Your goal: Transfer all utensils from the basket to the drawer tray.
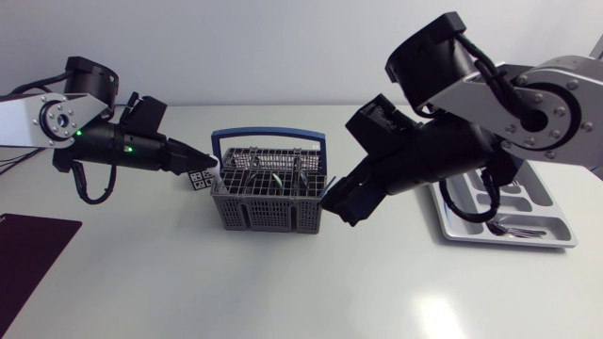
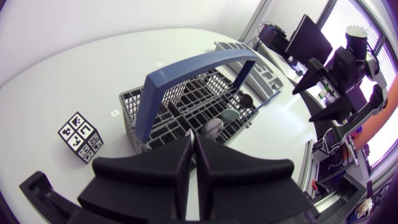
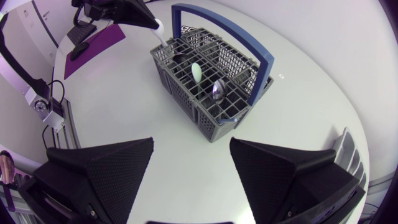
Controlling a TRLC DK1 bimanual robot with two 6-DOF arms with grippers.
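Note:
The grey basket with a blue handle stands mid-table. A pale green spoon and a metal spoon stand upright in its compartments. My left gripper is at the basket's left end, shut on a white utensil handle that sticks up from the corner compartment. In the left wrist view its fingers are pressed together above the basket. My right gripper is open and empty beside the basket's right end. The grey drawer tray lies at the right, holding a dark fork.
A small black-and-white tag cube sits just left of the basket, below my left gripper. A dark purple mat lies at the table's front left. My right arm reaches over the space between basket and tray.

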